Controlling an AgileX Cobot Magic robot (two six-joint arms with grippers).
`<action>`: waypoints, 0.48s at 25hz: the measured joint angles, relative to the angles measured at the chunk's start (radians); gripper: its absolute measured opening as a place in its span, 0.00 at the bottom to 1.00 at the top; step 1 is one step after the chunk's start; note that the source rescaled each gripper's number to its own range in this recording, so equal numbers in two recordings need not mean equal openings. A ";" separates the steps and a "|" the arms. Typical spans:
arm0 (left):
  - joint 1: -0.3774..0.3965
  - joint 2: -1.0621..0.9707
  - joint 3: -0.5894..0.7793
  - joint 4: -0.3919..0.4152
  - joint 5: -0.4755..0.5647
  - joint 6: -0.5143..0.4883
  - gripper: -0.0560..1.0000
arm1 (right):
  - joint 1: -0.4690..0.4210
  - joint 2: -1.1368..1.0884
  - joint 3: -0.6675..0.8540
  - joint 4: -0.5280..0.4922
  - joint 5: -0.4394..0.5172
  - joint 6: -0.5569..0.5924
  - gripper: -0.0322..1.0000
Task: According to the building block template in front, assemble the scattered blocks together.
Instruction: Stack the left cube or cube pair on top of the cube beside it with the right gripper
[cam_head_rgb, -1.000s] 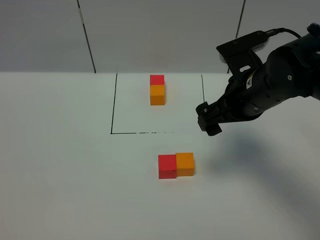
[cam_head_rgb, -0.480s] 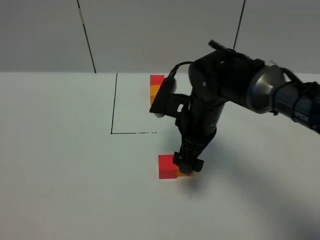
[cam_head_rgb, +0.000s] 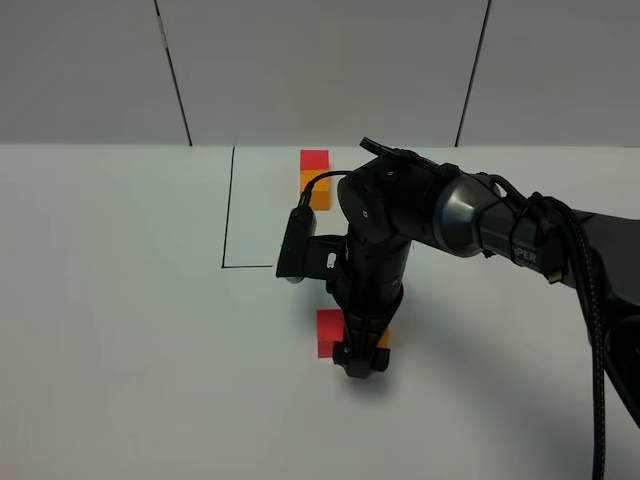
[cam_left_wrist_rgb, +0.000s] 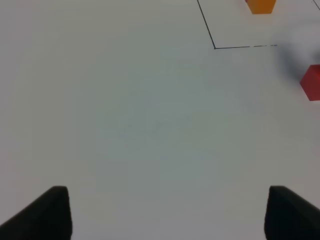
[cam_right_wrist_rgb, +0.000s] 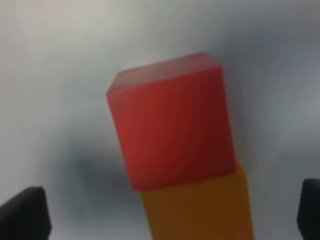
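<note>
Under both grippers lies a big white table (cam_head_rgb: 120, 350). Over it bends the right arm (cam_head_rgb: 400, 215), fat and black, pointing down. Beyond the right gripper (cam_head_rgb: 362, 362), thin black lines (cam_head_rgb: 228, 210) make part of a box shape on the table.

The right gripper hangs low over the two scattered blocks. Its fingers (cam_right_wrist_rgb: 22, 215) are spread wide, one out on each side, and they do not touch the blocks. It pinches nothing. The left gripper (cam_left_wrist_rgb: 167, 215) is over the table, well apart from the blocks. Its fingers are spread too, with nothing between them.

The building block template (cam_head_rgb: 314, 170) sits inside the box of lines, well beyond the right gripper. Its red half is the far end. Its orange half is the near end, and the arm hides part of it.

The red block (cam_head_rgb: 327, 330) sits just beside the right gripper, on the side where the left gripper works. The orange block (cam_right_wrist_rgb: 200, 210) is right under the right gripper, between its fingers. It touches the red block, side by side. From the high camera only a tiny bit of orange shows past the gripper.
</note>
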 joint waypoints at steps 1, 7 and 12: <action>0.000 0.000 0.000 0.000 0.000 0.000 0.67 | 0.000 0.003 0.000 -0.005 -0.004 0.000 1.00; 0.000 0.000 0.000 0.000 0.000 0.001 0.67 | 0.001 0.024 0.000 -0.021 -0.038 -0.017 1.00; 0.000 0.000 0.000 0.000 0.000 0.001 0.67 | 0.010 0.041 0.000 -0.021 -0.069 -0.043 1.00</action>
